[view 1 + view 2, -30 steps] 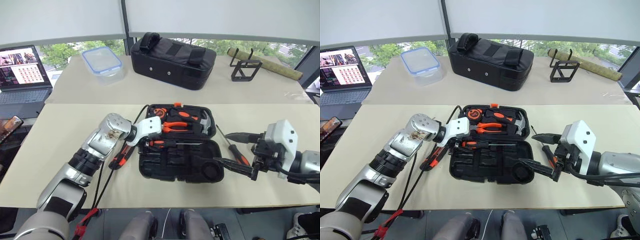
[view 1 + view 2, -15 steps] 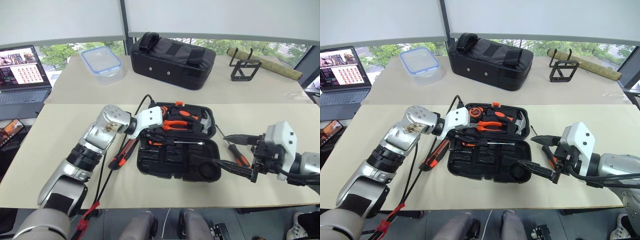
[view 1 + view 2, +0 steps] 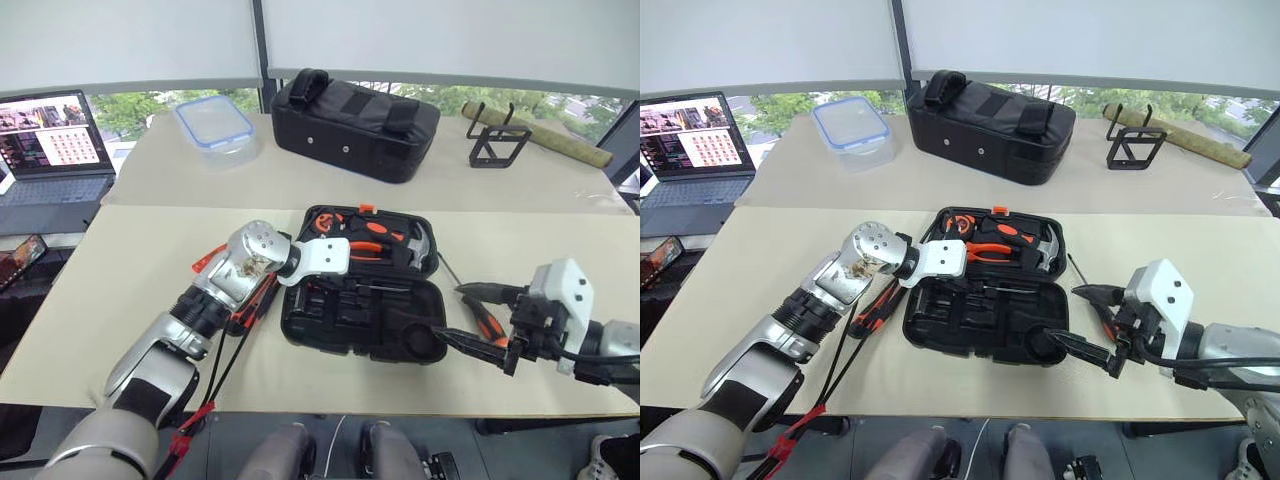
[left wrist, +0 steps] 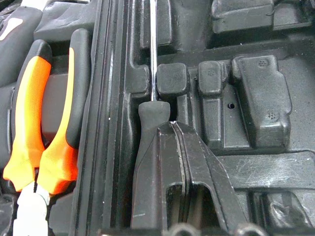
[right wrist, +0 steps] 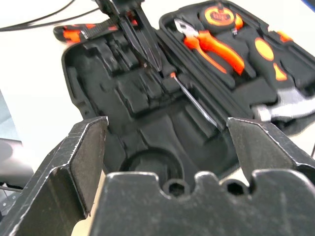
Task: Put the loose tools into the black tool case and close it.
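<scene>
1. The table [image 3: 120, 270] carries the black tool case [image 3: 340, 318], which lies open near the front edge with both halves flat.
2. Behind the case, well apart from it, sits a black fabric bag [image 3: 355, 125].
3. Further from the case on the left are a laptop [image 3: 55, 150] and, beside the bag, a clear plastic container [image 3: 215, 125].
4. The case's rear half holds orange-handled pliers [image 3: 365, 250], a hammer [image 3: 420, 250] and a tape measure [image 3: 322, 222].
5. The left gripper [image 4: 172, 129] reaches down into the case's front half from its left side. Its two black fingers are pressed together with no gap. The tips lie against the end of the dark handle of a screwdriver [image 4: 149, 123] that rests in a moulded slot along the hinge. It looks more like pressing than pinching, though the wrist view is too close to be sure.
6. The right gripper [image 3: 452, 312] hovers just right of the case. Its fingers are spread wide and nothing is between them.
7. A black-and-orange-handled screwdriver [image 3: 485, 322] lies on the table just right of the case, beside the right gripper.
8. An orange-and-black tool [image 3: 245, 310] lies on the table by the case's left edge. It is partly hidden under the left arm.
</scene>
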`<state>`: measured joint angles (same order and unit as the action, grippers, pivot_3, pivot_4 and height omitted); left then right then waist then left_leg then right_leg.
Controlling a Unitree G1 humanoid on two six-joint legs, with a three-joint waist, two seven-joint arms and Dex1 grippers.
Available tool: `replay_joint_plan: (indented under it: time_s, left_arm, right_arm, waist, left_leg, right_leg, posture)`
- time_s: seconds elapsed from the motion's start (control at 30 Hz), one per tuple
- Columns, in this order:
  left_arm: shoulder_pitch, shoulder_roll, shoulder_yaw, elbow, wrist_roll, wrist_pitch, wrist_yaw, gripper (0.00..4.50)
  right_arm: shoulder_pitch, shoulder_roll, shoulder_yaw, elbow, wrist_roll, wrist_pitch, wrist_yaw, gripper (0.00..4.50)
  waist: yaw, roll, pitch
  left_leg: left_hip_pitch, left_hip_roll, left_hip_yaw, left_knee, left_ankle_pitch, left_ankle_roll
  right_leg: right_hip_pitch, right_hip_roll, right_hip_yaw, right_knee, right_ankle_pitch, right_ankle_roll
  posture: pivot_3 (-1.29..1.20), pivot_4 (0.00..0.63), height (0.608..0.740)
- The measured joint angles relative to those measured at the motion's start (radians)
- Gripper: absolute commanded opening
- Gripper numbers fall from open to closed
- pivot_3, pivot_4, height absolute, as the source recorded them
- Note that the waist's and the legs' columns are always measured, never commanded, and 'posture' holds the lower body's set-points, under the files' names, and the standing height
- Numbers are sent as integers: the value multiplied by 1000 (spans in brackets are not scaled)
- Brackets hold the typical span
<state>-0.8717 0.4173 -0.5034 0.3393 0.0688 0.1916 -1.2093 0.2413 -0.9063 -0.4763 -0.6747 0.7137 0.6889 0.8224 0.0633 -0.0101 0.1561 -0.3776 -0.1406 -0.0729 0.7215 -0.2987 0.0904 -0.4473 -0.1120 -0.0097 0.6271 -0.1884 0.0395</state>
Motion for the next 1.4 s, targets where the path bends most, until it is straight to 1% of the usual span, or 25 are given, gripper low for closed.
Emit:
replay_joint_plan:
  time_s: [0.07,0.17,0.27,0.33,0.37,0.4,0.43,0.47,0.5,0.63,0.77,0.8,0.83,1.0,1.03,1.1,1.17,1.27,1.33,1.4]
  left_arm:
    - [3,6,16,-1,-19,18,-16,58]
    - [14,37,88,-32,-105,122,-74,798]
    - [21,95,185,-119,-247,257,-158,1987]
    - [30,139,238,-176,-329,310,-218,2685]
    - [39,162,262,-202,-367,331,-246,3133]
    - [51,184,274,-221,-392,346,-269,3428]
    - [73,224,291,-252,-430,377,-302,3818]
    - [82,241,296,-267,-447,394,-314,4288]
    - [93,255,308,-290,-471,421,-322,4442]
    - [98,273,331,-369,-539,491,-313,4479]
    - [120,283,332,-424,-547,503,-284,4479]
    - [126,283,331,-426,-547,503,-279,4500]
    - [135,286,332,-428,-547,504,-270,4500]
    - [141,307,332,-444,-547,504,-253,4500]
    - [144,317,332,-445,-547,502,-253,4500]
    - [154,330,332,-445,-546,495,-253,4500]
    - [169,341,332,-444,-545,482,-254,4500]
    - [176,366,332,-443,-544,462,-259,4500]
    - [178,384,333,-443,-544,460,-267,4500]
    - [179,392,333,-444,-544,456,-275,4500]
  right_arm:
    - [26,16,-24,0,-16,0,-12,4500]
    - [64,44,-65,30,-54,0,-59,4500]
    - [73,81,-87,88,-89,8,-119,4500]
    - [75,95,-86,112,-107,9,-139,4500]
    - [73,98,-80,120,-114,9,-147,4500]
    - [62,103,-73,128,-122,9,-155,4500]
    - [32,113,-46,154,-141,8,-173,4500]
    - [19,120,-33,172,-150,8,-183,4500]
    - [-1,128,-7,202,-163,8,-193,4500]
    - [-60,148,80,282,-206,-11,-195,4500]
    - [-113,173,168,350,-257,-22,-199,4500]
    - [-121,176,182,360,-265,-23,-203,3976]
    - [-136,186,193,377,-280,-29,-216,3798]
    - [-174,189,203,410,-301,-34,-223,2081]
    - [-174,188,203,408,-298,-33,-221,1666]
    - [-174,187,193,401,-295,-24,-216,1119]
    - [-174,172,176,393,-285,-6,-212,1049]
    - [-180,99,134,369,-258,17,-169,1049]
    - [-222,18,115,371,-245,36,-115,1049]
    - [-298,-62,112,374,-230,16,-28,1049]
  waist:
    - [-3,0,0]
    - [-17,0,0]
    - [-28,0,0]
    - [-34,1,-1]
    - [-37,2,-1]
    - [-39,2,-1]
    - [-44,2,-1]
    - [-47,2,-1]
    - [-48,2,-1]
    - [-41,2,-1]
    - [-45,2,-1]
    - [-47,2,-1]
    - [-49,2,-1]
    - [-51,2,-1]
    - [-51,2,-1]
    - [-51,2,-1]
    - [-50,3,-1]
    - [-49,3,-1]
    - [-51,3,-1]
    - [-55,3,-1]
  left_leg:
    - [0,0,0,0,0,0]
    - [-5,0,1,-1,1,0]
    - [-6,0,1,-1,1,-1]
    - [-5,0,1,-1,2,-1]
    - [-5,0,1,-2,2,-1]
    - [-4,0,1,-2,2,-1]
    - [-3,0,1,-2,2,-1]
    - [-3,0,1,-2,2,-2]
    - [-3,0,1,-3,2,-2]
    - [-3,-1,1,-3,2,-1]
    - [-3,0,1,-4,2,-2]
    - [-3,0,1,-5,2,-2]
    - [-2,0,1,-5,2,-2]
    - [-2,0,1,-6,2,-2]
    - [-2,0,1,-7,2,-3]
    - [-2,0,1,-7,2,-3]
    - [-2,0,1,-6,2,-3]
    - [-2,0,1,-6,2,-3]
    - [-2,-1,2,-7,2,-3]
    - [-2,1,2,-7,2,-3]
  right_leg:
    - [-1,0,0,1,0,0]
    - [-9,1,0,3,0,0]
    - [-11,2,-1,4,0,-1]
    - [-10,2,-1,4,0,-1]
    - [-10,2,-1,3,0,-1]
    - [-9,3,-1,3,0,-1]
    - [-8,3,-1,3,0,-1]
    - [-8,3,-1,3,0,-1]
    - [-8,2,-1,3,0,-1]
    - [-8,3,-1,2,0,-1]
    - [-9,3,0,3,0,-1]
    - [-9,3,0,3,0,-1]
    - [-9,3,0,3,0,-1]
    - [-9,3,0,3,0,-1]
    - [-9,4,0,3,0,-1]
    - [-9,4,0,3,0,-1]
    - [-9,4,0,3,0,-1]
    - [-9,4,-1,2,0,-1]
    - [-9,4,0,2,0,-1]
    - [-9,3,0,2,0,-2]
  posture:
    - [0,150,722]
    - [0,150,722]
    - [0,150,722]
    - [0,150,722]
    - [0,150,722]
    - [0,150,722]
    - [0,150,722]
    - [0,150,722]
    - [0,150,722]
    - [0,150,722]
    - [0,150,722]
    - [0,150,722]
    - [0,150,722]
    - [0,150,722]
    - [0,150,722]
    - [0,150,722]
    - [0,150,722]
    - [0,150,722]
    - [0,150,722]
    - [0,150,722]
